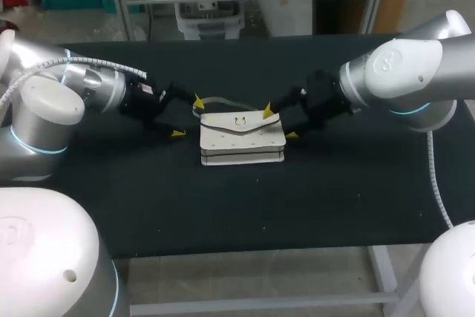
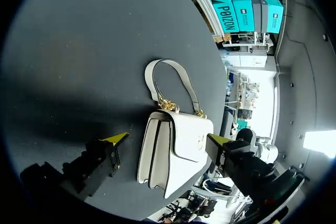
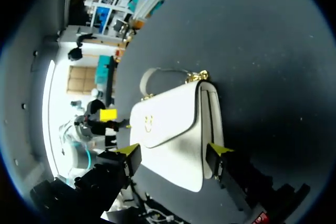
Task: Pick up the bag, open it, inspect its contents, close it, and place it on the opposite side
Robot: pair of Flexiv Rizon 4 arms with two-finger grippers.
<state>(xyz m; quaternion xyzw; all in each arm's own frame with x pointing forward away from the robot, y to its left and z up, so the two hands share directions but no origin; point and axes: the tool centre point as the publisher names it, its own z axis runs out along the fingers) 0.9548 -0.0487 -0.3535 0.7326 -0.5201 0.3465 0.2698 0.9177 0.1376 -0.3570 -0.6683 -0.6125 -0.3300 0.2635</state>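
Note:
A white handbag with a gold clasp lies flat on the black table, flap shut, its handle pointing to the far side. My left gripper stands open at the bag's left end, fingers spread wide. In the left wrist view the bag lies ahead of and between the left gripper's tips, one fingertip clearly apart from it. My right gripper is open at the right end. In the right wrist view the bag sits between the right gripper's tips.
The black tabletop reaches to its front edge below the bag and to the back edge behind the handle. Both arms come in low from the sides. Across the bag from the right gripper shows a yellow fingertip of my left arm.

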